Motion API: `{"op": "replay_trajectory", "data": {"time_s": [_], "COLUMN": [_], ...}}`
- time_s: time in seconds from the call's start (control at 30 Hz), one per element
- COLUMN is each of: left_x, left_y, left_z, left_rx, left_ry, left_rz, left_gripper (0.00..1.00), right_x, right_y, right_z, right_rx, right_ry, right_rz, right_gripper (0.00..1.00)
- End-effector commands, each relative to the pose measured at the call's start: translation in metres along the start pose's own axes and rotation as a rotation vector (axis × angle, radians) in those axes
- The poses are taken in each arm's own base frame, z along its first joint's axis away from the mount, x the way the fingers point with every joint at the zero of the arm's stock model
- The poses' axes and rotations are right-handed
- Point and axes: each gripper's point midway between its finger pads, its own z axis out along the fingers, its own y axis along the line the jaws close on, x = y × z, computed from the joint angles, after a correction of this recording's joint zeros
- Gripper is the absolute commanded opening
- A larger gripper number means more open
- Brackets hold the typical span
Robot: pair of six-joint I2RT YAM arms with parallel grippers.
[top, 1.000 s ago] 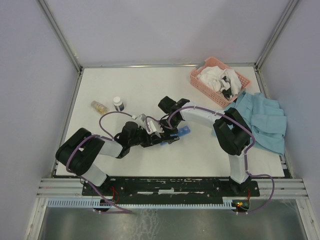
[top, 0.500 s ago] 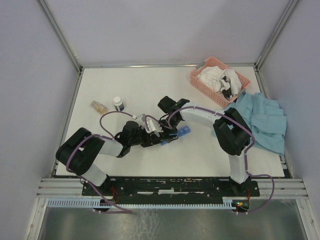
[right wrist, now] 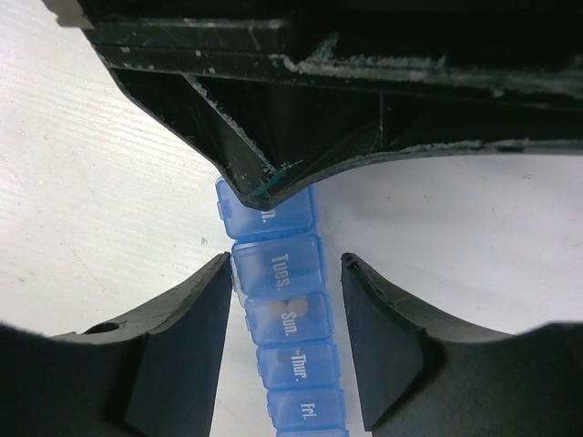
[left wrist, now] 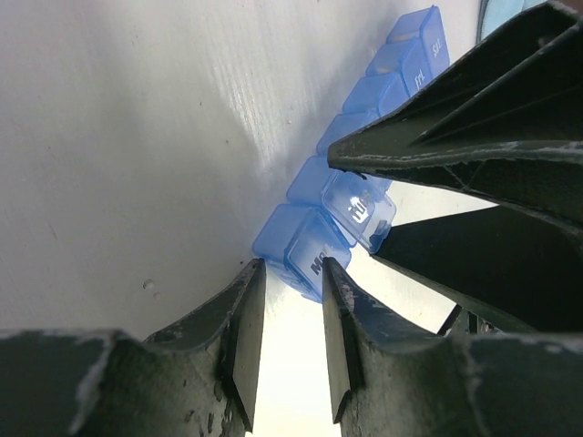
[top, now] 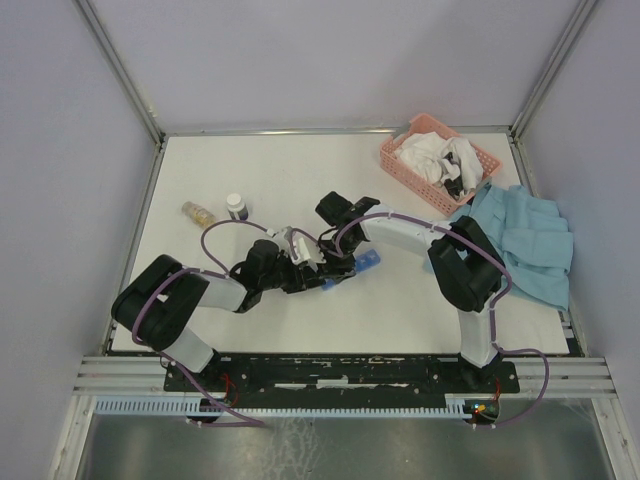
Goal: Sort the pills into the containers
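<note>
Little changes: the left gripper (left wrist: 290,269), fingers a slit apart, grip unclear, nudges at the Monday end of the narrow blue plastic pill-organiser strip (right wrist: 287,364) on the white table (top: 250,170), the right gripper (right wrist: 284,264) straddling it open and empty, but closing in on the raised Tuesday lid.
</note>
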Motion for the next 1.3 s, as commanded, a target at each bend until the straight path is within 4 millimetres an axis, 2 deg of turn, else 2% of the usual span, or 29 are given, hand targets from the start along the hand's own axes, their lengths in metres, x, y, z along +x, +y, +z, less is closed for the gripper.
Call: {"op": "replay_trajectory", "data": {"time_s": [0.0, 0.27, 0.47, 0.63, 0.8, 1.27], "left_x": [0.005, 0.006, 0.005, 0.005, 0.004, 0.005], "left_y": [0.012, 0.012, 0.011, 0.011, 0.011, 0.012], "left_z": [0.001, 0.003, 0.003, 0.004, 0.005, 0.005], "left_rx": [-0.054, -0.052, -0.053, -0.051, -0.051, -0.049], "left_ry": [0.030, 0.038, 0.042, 0.047, 0.047, 0.049], "left_rz": [0.052, 0.055, 0.062, 0.063, 0.065, 0.063], "left_gripper": [0.37, 0.36, 0.35, 0.35, 0.35, 0.35], "right_x": [-0.027, -0.028, -0.026, -0.021, -0.014, 0.007], "right_y": [-0.018, -0.027, -0.038, -0.047, -0.063, -0.074], "right_z": [-0.031, -0.036, -0.035, -0.033, -0.031, -0.012], "right_rx": [0.101, 0.152, 0.195, 0.238, 0.307, 0.343], "right_ry": [-0.069, -0.075, -0.061, -0.041, -0.010, 0.050], "right_rz": [-0.043, -0.025, 0.014, 0.049, 0.099, 0.178], "right_gripper": [0.59, 0.56, 0.50, 0.51, 0.58, 0.57]}}
